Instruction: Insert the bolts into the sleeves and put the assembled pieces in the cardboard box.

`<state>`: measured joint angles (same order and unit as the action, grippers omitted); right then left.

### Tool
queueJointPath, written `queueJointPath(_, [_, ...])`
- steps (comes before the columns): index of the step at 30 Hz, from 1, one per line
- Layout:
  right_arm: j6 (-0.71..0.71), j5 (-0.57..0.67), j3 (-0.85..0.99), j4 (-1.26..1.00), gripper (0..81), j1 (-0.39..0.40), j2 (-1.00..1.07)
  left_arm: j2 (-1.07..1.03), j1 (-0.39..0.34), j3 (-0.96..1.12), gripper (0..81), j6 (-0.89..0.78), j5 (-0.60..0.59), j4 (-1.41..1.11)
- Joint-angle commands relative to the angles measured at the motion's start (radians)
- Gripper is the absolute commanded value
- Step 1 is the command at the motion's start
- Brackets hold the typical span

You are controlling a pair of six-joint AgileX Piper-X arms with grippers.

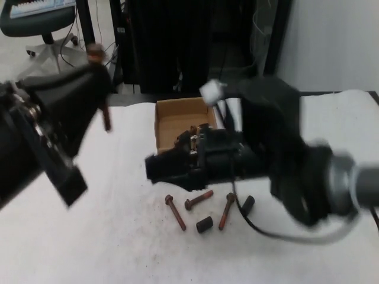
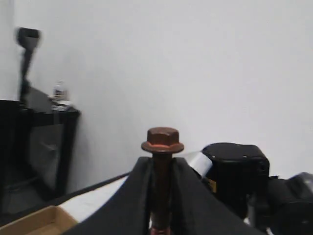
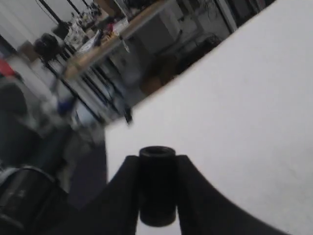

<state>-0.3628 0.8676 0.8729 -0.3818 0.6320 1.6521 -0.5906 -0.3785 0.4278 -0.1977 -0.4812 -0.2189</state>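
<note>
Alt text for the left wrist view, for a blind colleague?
The left pincer grips a rusty bolt by its shank, hex head clear of the pincer. Behind: a white wall, the other arm, a corner of the cardboard box.

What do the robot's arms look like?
The left arm and right arm are chunky and black. The right has a grey ring joint, a white part and a thin black cable. The left end effector and right end effector have smooth black fingers.
</note>
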Motion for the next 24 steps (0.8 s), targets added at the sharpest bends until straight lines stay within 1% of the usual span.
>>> queueJointPath(1, [-0.314,-0.009,-0.216,-0.830,0.8,0.001,-0.027,-0.012,0.000,0.005,0.3,-0.036,-0.081,-0.035])
queueJointPath(3, [-0.324,-0.026,-0.276,-1.078,0.8,0.001,-0.027,-0.029,0.000,0.005,0.3,-0.036,-0.082,-0.052])
queueJointPath(4, [-0.322,-0.028,-0.299,-1.145,0.8,0.001,-0.027,-0.040,0.000,0.005,0.3,-0.039,-0.082,-0.066])
queueJointPath(6, [-0.310,-0.024,-0.341,-1.172,0.8,-0.002,-0.034,-0.065,0.000,0.005,0.3,-0.079,-0.085,-0.109])
queueJointPath(8, [-0.283,-0.022,-0.369,-1.172,0.8,-0.002,-0.034,-0.101,0.000,0.005,0.3,-0.143,-0.124,-0.181])
queueJointPath(12, [-0.198,-0.024,-0.377,-1.093,0.8,-0.002,-0.034,-0.184,0.000,0.005,0.3,-0.269,-0.158,-0.364])
queueJointPath(14, [-0.153,-0.045,-0.377,-1.030,0.8,-0.002,-0.034,-0.224,0.000,0.005,0.3,-0.295,-0.158,-0.444])
queueJointPath(17, [-0.091,-0.158,-0.377,-0.866,0.8,-0.002,-0.034,-0.294,0.000,0.005,0.3,-0.352,-0.191,-0.514])
queueJointPath(18, [-0.050,-0.197,-0.377,-0.806,0.8,-0.002,-0.034,-0.316,0.000,0.005,0.3,-0.371,-0.206,-0.522])
queueJointPath(21, [0.043,-0.267,-0.373,-0.670,0.8,-0.002,-0.034,-0.368,0.000,0.005,0.3,-0.379,-0.247,-0.522])
queueJointPath(24, [0.047,-0.274,-0.371,-0.625,0.8,-0.004,-0.034,-0.407,0.000,0.005,0.3,-0.336,-0.247,-0.519])
